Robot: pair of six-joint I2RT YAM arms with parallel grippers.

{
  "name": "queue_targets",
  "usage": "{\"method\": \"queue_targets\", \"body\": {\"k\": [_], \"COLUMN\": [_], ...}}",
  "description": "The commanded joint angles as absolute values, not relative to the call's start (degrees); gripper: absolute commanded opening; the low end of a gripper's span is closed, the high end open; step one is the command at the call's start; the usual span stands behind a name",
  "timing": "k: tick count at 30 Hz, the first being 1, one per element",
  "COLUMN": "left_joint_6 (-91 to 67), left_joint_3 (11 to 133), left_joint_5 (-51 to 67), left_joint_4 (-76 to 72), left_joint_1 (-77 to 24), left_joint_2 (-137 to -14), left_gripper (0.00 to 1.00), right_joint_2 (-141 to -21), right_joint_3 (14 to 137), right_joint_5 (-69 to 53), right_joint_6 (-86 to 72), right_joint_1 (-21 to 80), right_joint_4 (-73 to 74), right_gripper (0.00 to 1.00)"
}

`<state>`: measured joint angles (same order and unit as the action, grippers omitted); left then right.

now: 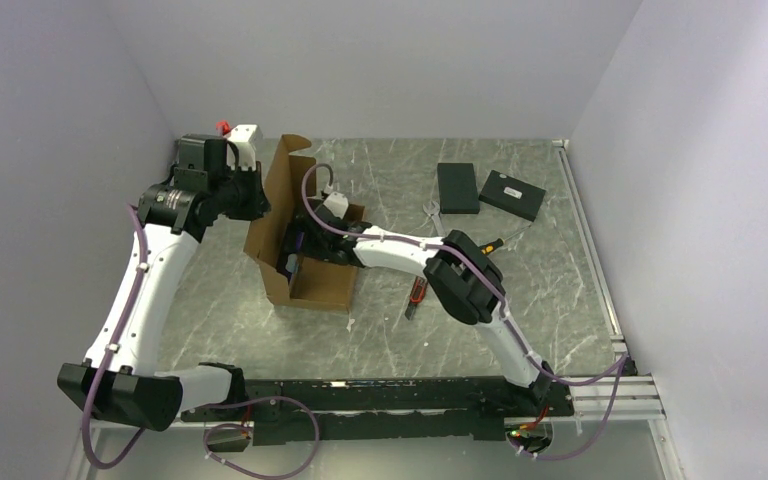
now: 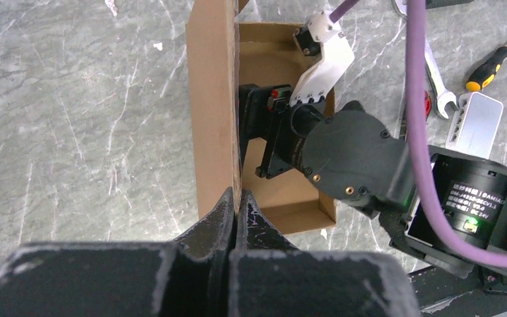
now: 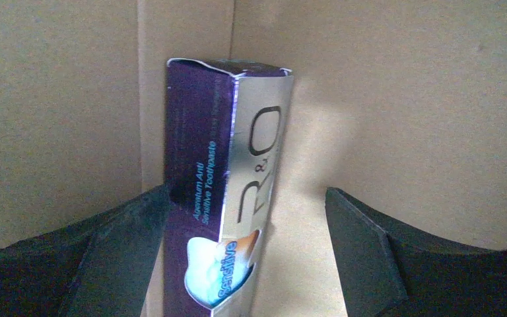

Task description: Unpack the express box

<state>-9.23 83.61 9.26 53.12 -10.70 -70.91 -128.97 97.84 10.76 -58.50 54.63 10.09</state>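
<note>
The express box [image 1: 322, 287] sits on the marble table [image 1: 560, 300], open, with its flap lid [image 1: 278, 185] standing upright along the box's left side. The left gripper [image 1: 258, 196] reaches that lid from outside the box. In the left wrist view its fingers [image 2: 219, 218] are pressed together on the lid's cardboard edge [image 2: 214, 99], one on the outer face and one on the inner face, with no gap showing apart from the cardboard itself.

The right gripper [image 1: 307, 246] is down inside the express box, between its walls. In the right wrist view its two fingers [image 3: 383, 251] are spread wide and grip nothing. A purple and silver toothpaste carton [image 3: 204, 165] lies lengthwise against the box's inner wall [image 3: 403, 99], inside the span of the fingers. It is close against the finger at the left of that view, though whether they touch cannot be told. A clear gap separates it from the other finger.

Outside the express box, two small black boxes [image 1: 458, 187] lie side by side on the table, well apart from the box's right side and farther from the arm bases. A screwdriver [image 2: 495, 63] and a wrench [image 2: 436, 72] lie on the table past the box's right wall.
</note>
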Motion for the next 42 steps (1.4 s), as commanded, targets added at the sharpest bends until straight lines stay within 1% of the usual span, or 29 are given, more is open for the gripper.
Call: {"method": "queue_targets", "body": {"k": [1,5,9,11,16,20,22,24,27,30,31,33,39,42], "left_joint_6": [-9.4,-9.6,-10.2,-10.3,-9.7,-9.5,-9.6,-9.9,-10.3,-10.7,-10.9,-11.3,-12.0,-12.0], "left_joint_3": [82.9,82.6,82.4,82.1,81.1,80.7,80.7,80.8,80.9,81.0,80.9,80.5,79.6,79.2], "left_joint_5": [9.5,8.4,4.7,3.0,1.1,0.2,0.2,0.9,1.8,2.6,2.9,3.6,4.9,4.6], "left_joint_4": [51.6,51.4,51.9,52.2,52.4,52.9,52.9,52.7,52.5,52.6,52.6,52.3,51.6,51.6], "left_joint_1": [-10.7,-10.7,-10.7,-10.7,-10.7,-10.7,-10.7,-10.7,-10.7,-10.7,-10.7,-10.7,-10.7,-10.7], "left_joint_2": [-69.2,-68.9,-68.8,-68.8,-68.6,-68.7,-68.8,-68.7,-68.7,-68.8,-68.7,-68.5,-68.7,-68.7], "left_gripper": [0.00,0.00,0.00,0.00,0.00,0.00,0.00,0.00,0.00,0.00,0.00,0.00,0.00,0.00], "right_joint_2": [-131.1,-134.5,-136.2,-134.6,-126.4,-120.1,-118.4,-118.2,-119.3,-120.3,-120.7,-123.0,-133.9,-135.7], "right_joint_3": [103.3,107.0,109.8,107.5,96.3,89.3,87.5,87.5,90.1,92.2,93.2,97.8,116.8,118.3], "right_joint_5": [17.5,21.0,22.9,25.2,28.2,26.5,25.9,23.7,21.5,20.5,21.2,22.5,26.7,27.1], "right_joint_6": [-58.4,-57.1,-55.1,-54.3,-51.4,-49.5,-49.4,-49.6,-51.1,-55.3,-58.2,-66.2,-79.7,-80.2], "right_joint_1": [55.8,56.3,56.3,56.3,54.9,53.1,53.1,53.2,53.3,53.3,53.3,53.5,54.3,54.3], "right_joint_4": [13.6,16.9,21.1,21.7,18.2,15.0,13.9,12.9,14.3,16.3,18.3,26.8,52.1,52.2], "right_gripper": [0.91,0.90,0.89,0.88,0.85,0.80,0.78,0.78,0.85,0.98,1.00,1.00,1.00,0.99]}}
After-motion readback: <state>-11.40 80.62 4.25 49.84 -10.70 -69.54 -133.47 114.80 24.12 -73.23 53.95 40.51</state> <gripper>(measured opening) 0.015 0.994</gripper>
